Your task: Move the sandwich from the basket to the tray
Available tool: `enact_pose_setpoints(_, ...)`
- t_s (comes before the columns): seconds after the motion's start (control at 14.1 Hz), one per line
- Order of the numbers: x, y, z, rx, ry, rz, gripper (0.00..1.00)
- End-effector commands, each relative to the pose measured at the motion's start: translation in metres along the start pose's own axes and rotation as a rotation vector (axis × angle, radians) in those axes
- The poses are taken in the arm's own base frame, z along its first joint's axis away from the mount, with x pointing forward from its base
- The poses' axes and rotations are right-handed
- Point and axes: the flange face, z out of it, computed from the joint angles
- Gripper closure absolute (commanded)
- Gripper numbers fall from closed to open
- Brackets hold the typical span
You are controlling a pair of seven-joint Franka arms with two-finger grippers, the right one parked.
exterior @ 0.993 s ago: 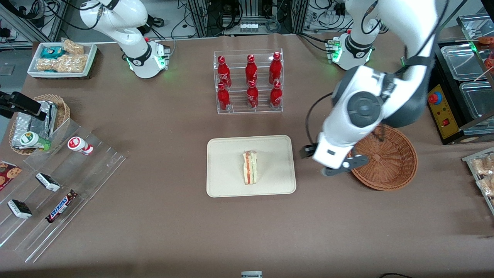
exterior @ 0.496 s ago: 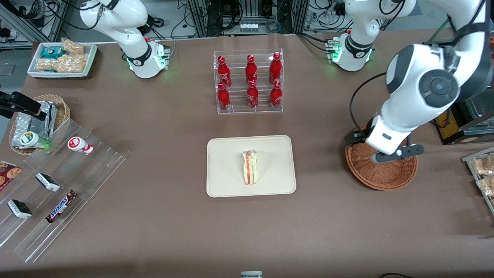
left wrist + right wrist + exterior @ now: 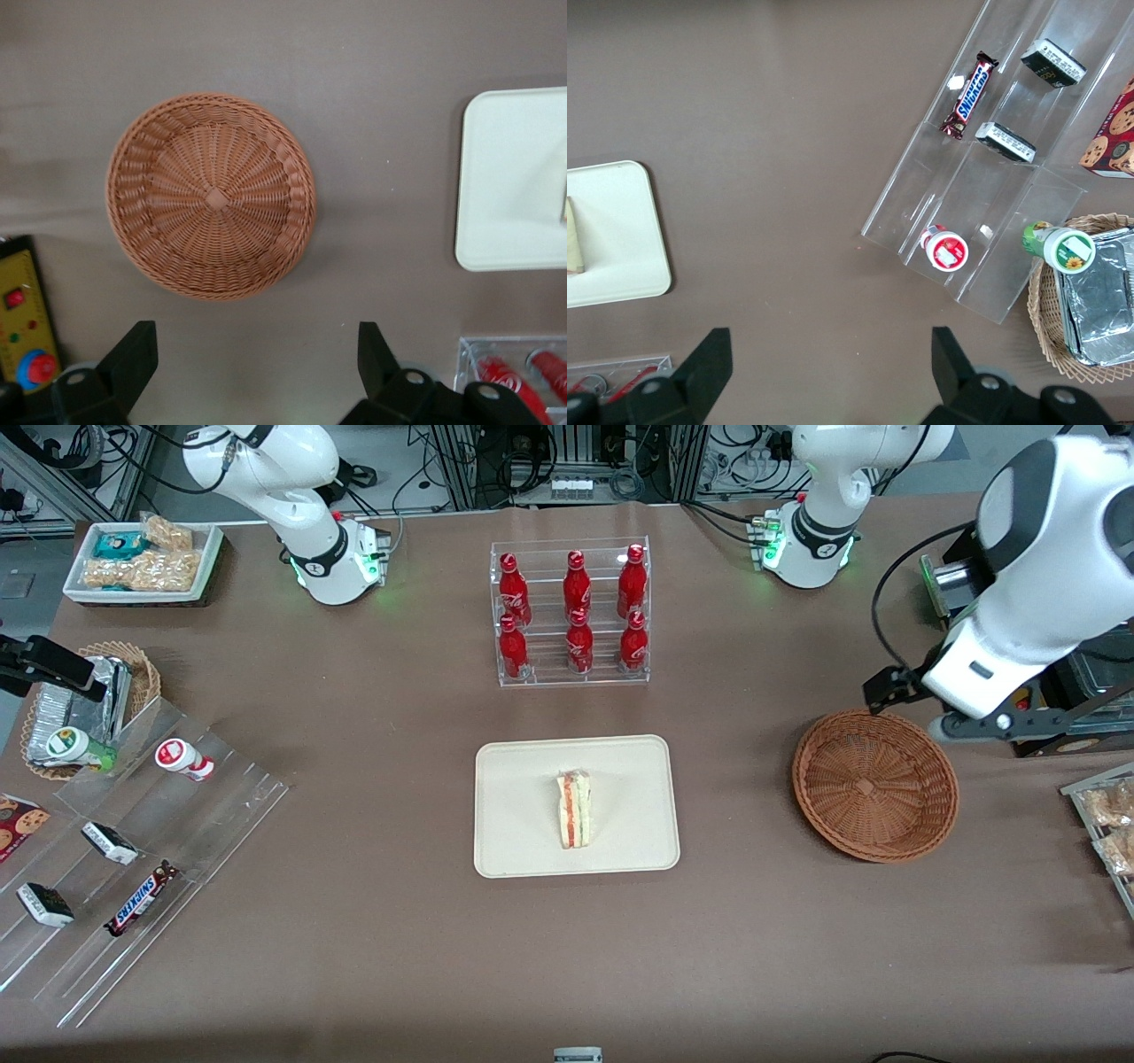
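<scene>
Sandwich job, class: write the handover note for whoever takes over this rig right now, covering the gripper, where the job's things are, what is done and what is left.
Gripper: open, holding nothing, raised above the table beside the basket's rim, at the working arm's end.
Sandwich: lying on the tray, near its middle, cut edge with the filling showing.
Basket: holds nothing; the left wrist view shows its bare woven bottom.
Done: sandwich is out of the basket and on the tray, released.
Left: nothing of the placing itself; probably only parking the arm.

Snickers bar (image 3: 968,94) on acrylic rack (image 3: 992,168).
</scene>
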Motion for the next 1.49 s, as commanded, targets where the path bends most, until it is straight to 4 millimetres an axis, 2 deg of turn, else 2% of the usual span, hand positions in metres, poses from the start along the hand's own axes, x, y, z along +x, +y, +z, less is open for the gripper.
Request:
enact_pose_setpoints(0.0, -0.001, -0.018, -0.027, -0.016, 0.026, 0.053, 0.0)
enact_pose_setpoints(0.21, 0.002, -0.038, -0.041, -0.02, 0.056, 0.084, 0.0)
enact_pose_setpoints(0.57, 0.006, -0.058, -0.037, -0.047, 0.055, 0.047, 0.0)
enact_pose_setpoints(1.06, 0.008, -0.047, -0.029, -0.106, 0.033, 0.044, 0.0)
enact_pose_setpoints(1.42, 0.0, -0.049, -0.039, -0.094, 0.042, 0.047, 0.0)
